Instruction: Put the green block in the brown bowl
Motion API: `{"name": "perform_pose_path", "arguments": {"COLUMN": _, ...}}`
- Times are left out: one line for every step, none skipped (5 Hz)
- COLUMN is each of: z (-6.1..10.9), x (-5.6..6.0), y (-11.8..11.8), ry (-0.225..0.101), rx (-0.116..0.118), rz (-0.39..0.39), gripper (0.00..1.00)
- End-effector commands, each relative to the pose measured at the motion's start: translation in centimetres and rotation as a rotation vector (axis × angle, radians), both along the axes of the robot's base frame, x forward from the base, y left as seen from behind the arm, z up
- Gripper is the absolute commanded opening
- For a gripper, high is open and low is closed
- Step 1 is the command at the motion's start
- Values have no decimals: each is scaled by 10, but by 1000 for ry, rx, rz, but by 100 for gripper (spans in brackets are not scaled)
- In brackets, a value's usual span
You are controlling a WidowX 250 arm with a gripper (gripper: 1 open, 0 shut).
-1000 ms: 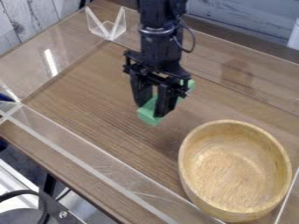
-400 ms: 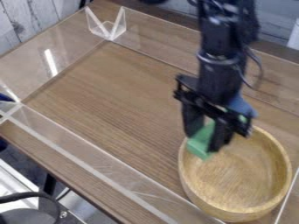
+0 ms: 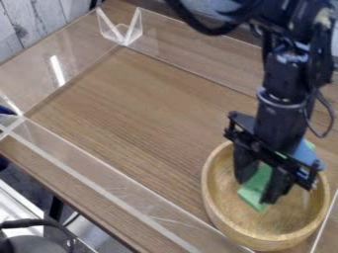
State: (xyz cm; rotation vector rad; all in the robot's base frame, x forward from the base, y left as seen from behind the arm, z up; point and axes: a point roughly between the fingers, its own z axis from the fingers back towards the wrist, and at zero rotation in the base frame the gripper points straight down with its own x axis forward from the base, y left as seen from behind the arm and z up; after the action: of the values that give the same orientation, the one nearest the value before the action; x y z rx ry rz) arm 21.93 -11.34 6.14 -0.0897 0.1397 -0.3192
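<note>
The green block (image 3: 255,194) is held slanting between the fingers of my gripper (image 3: 263,190), which is shut on it and points straight down. Only the block's lower left part and a bit of its upper right end show; the black fingers cover the rest. Gripper and block are over the inside of the brown bowl (image 3: 224,213), a wide shallow wooden bowl at the lower right of the table. I cannot tell whether the block touches the bowl's floor.
A clear plastic wall (image 3: 79,168) runs along the front left edge of the wooden tabletop (image 3: 132,109). A small clear plastic stand (image 3: 122,28) sits at the far left corner. The arm (image 3: 297,59) rises from the bowl toward the top right.
The gripper has carried the green block from the middle of the table to the right and toward the front, from outside the bowl's rim to over its inside.
</note>
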Motion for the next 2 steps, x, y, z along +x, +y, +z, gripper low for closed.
{"name": "perform_pose_path", "arguments": {"z": 0, "x": 3, "y": -4, "ry": -22, "rx": -18, "rz": -10, "gripper": 0}}
{"name": "perform_pose_path", "arguments": {"z": 1, "x": 0, "y": -4, "ry": -32, "rx": -24, "rz": -14, "gripper": 0}}
